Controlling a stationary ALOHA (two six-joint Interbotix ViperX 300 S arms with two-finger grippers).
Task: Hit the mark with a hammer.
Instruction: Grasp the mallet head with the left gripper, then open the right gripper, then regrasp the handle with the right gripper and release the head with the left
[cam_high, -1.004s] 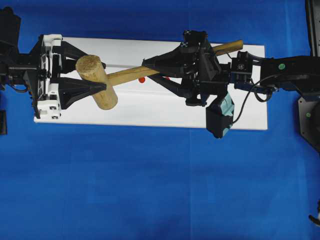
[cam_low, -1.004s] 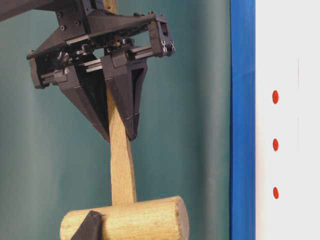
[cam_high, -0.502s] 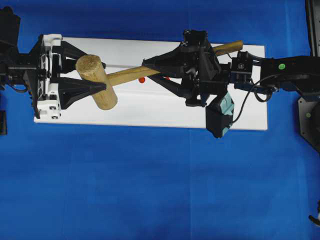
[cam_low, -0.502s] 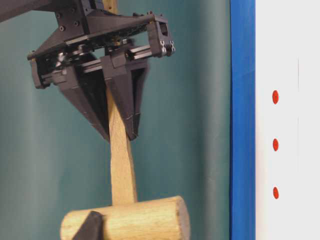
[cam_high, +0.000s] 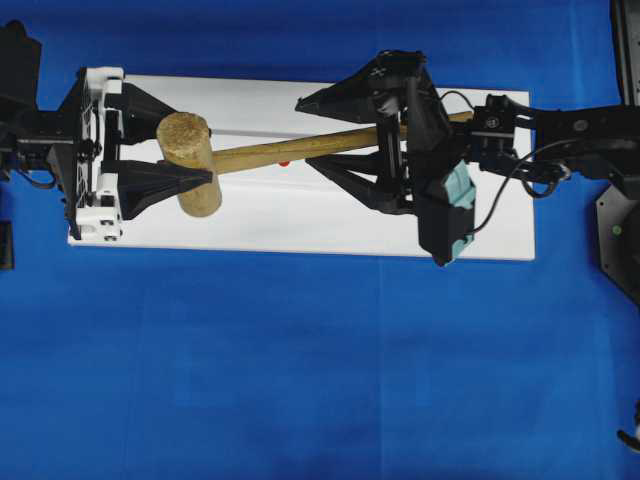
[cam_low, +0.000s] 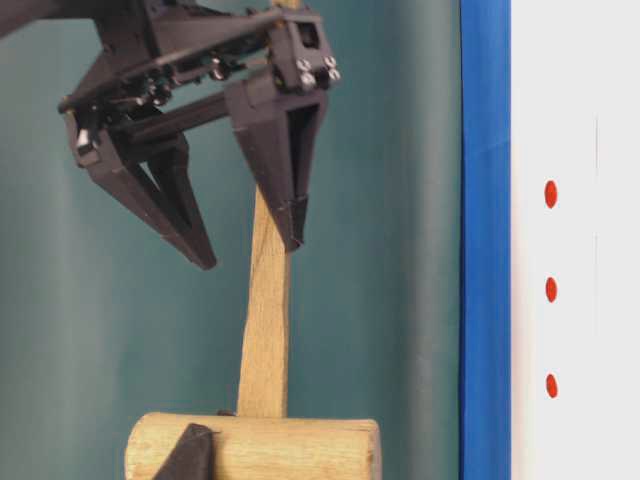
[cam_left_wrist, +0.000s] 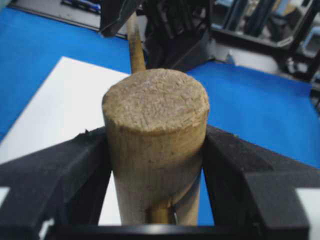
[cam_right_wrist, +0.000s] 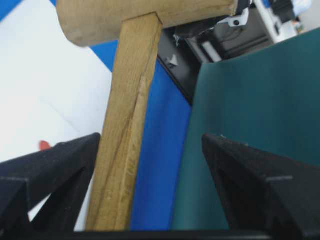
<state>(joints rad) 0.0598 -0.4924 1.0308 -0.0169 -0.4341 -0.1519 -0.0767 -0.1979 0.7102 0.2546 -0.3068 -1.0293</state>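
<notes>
The wooden hammer (cam_high: 260, 152) hangs over the white strip (cam_high: 300, 220). My left gripper (cam_high: 212, 160) is shut on its thick head (cam_left_wrist: 155, 130), one finger (cam_left_wrist: 60, 175) on each side. My right gripper (cam_high: 305, 135) is open around the handle (cam_right_wrist: 125, 125). The handle rests against one finger (cam_right_wrist: 55, 170), with a wide gap to the other. In the table-level view the open right gripper (cam_low: 250, 255) straddles the handle above the head (cam_low: 250, 450). Three red dots line the strip there, and the mark (cam_low: 551, 289) is the middle one. One red dot (cam_high: 285, 162) peeks out under the handle.
Blue cloth (cam_high: 300, 380) surrounds the white strip on all sides. A green backdrop (cam_low: 380, 300) stands behind the hammer in the table-level view. The right arm's teal-and-black camera block (cam_high: 445, 215) hangs over the strip's right part.
My right gripper has opened and let go of the handle. The handle has swung a little, and the head now lies more level in the left gripper.
</notes>
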